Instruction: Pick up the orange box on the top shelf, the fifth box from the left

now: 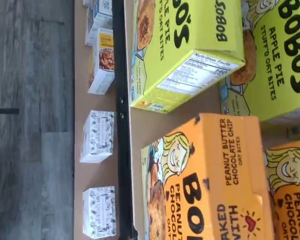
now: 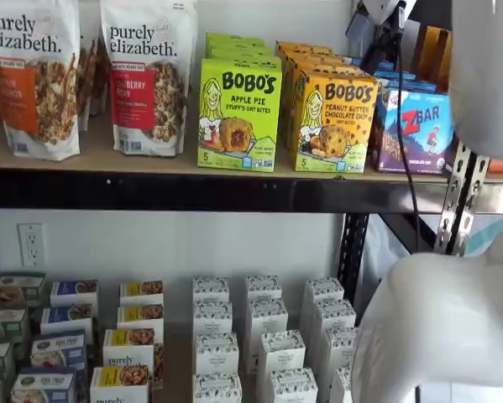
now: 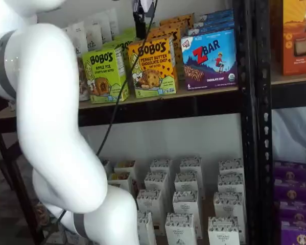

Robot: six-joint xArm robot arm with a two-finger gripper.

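The orange box [image 2: 333, 122] stands upright at the front of the top shelf [image 2: 108, 161], between a lime-green Apple Pie box [image 2: 239, 115] and a blue ZBar box [image 2: 419, 130]. In both shelf views my gripper [image 3: 141, 23] hangs from the upper edge, just above and slightly behind the orange box [image 3: 153, 66], with a cable beside it. In a shelf view its black fingers [image 2: 379, 46] are over the row of orange boxes, holding nothing; the jaws stand open. The wrist view looks down on the orange box [image 1: 210, 175] from close by, beside the shelf's black rail [image 1: 120, 125].
More orange boxes stand behind the front one. Granola bags [image 2: 146, 75] fill the shelf's left end. Small white cartons [image 2: 264, 336] crowd the lower level. A black perforated upright [image 3: 255, 127] rises right of the ZBar box. My white arm [image 3: 55, 127] covers much of the foreground.
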